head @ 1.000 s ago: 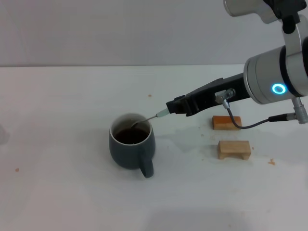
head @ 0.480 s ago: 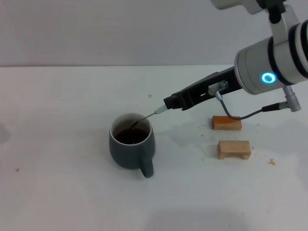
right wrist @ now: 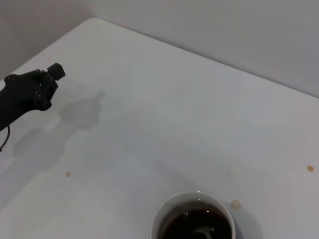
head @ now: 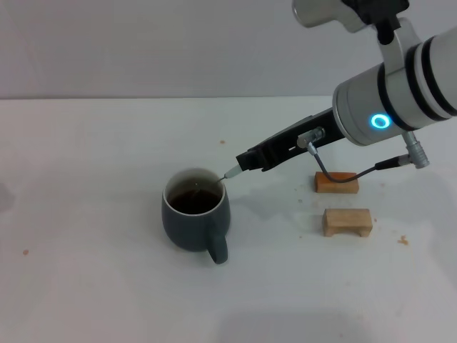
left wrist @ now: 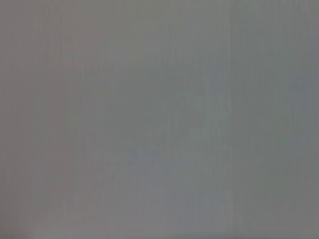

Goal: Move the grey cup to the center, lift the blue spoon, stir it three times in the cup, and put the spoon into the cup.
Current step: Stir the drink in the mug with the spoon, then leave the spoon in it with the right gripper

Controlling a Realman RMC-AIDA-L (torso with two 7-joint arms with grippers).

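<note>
Stirring stage, by the look of it; grey cup [head: 196,216] standing upright on the white table [head: 100,157], loop handle turned toward the robot, dark brown liquid inside, so evidently already set where the stirring is meant to happen. Blue spoon [head: 220,179] held at a shallow slant over the cup's far-right rim, metal bowl dipped into the liquid, pale handle end running up and away from the cup; slanted that way presumably to let the bowl sweep round without the arm crowding the rim.

Right gripper [head: 251,160] just beyond the cup's rim on that same side, clear of the cup itself, clamped together on the tip of the spoon handle; nothing else touched. Two small wooden blocks [head: 347,221] well apart from the cup on the right, out of the sweep.

Left gripper [right wrist: 37,89] parked far from the cup, low by the table; fingers together.

Spoon not yet let go into the cup.
</note>
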